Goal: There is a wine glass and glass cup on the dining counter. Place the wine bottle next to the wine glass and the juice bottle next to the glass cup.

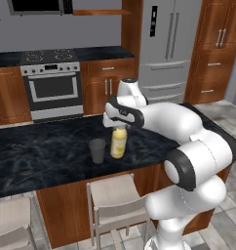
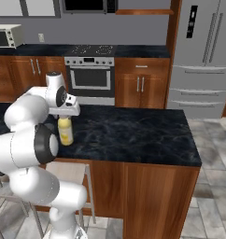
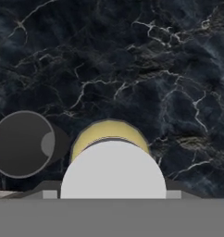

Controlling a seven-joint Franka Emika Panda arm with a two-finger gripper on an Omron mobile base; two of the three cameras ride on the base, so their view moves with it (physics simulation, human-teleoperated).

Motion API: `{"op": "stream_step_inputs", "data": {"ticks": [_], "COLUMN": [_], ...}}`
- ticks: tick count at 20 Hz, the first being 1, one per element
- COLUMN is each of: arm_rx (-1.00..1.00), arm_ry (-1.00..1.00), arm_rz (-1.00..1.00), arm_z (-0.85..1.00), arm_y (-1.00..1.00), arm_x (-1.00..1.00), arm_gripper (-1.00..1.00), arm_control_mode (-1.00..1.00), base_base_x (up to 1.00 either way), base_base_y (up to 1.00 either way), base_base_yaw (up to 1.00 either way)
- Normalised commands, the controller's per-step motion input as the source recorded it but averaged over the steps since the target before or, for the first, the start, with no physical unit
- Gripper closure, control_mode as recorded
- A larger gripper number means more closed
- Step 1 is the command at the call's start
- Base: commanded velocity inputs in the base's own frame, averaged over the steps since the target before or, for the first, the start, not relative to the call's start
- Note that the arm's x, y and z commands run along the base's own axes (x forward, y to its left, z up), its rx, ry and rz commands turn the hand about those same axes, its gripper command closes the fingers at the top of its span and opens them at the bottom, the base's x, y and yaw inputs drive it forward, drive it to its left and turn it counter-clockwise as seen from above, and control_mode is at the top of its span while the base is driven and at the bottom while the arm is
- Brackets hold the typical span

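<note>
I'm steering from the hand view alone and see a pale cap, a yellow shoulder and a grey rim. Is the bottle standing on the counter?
Observer: Yes. The juice bottle stands upright on the dining counter, under the hand.
Operator: How near is the grey thing?
Observer: The glass cup stands close beside the bottle; the left base view shows a narrow gap between them.
Operator: Anything beyond them?
Observer: A stove and a fridge stand across the floor.
</note>
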Motion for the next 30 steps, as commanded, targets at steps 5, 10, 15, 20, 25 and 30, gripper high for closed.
{"op": "stream_step_inputs", "data": {"ticks": [5,10,15,20,25,30], "arm_rx": [0.0,0.0,0.0,0.0,0.0,0.0], "arm_ry": [0.0,-0.03,-0.03,-0.02,0.0,0.0], "arm_rz": [0.0,0.0,-0.02,-0.02,-0.02,0.0], "arm_z": [-0.27,-0.25,-0.22,-0.24,-0.07,0.07], "arm_y": [0.05,0.03,0.05,0.02,0.0,-0.01], "arm_x": [0.07,0.02,0.0,-0.07,-0.1,-0.03], "arm_gripper": [1.0,1.0,1.0,-1.0,-1.0,-1.0], "arm_control_mode": [-1.0,-1.0,-1.0,-1.0,-1.0,-1.0], "base_base_x": [0.0,0.0,0.0,0.0,0.0,0.0], "base_base_y": [0.0,0.0,0.0,0.0,0.0,0.0], "base_base_yaw": [0.0,0.0,0.0,0.0,0.0,0.0]}}
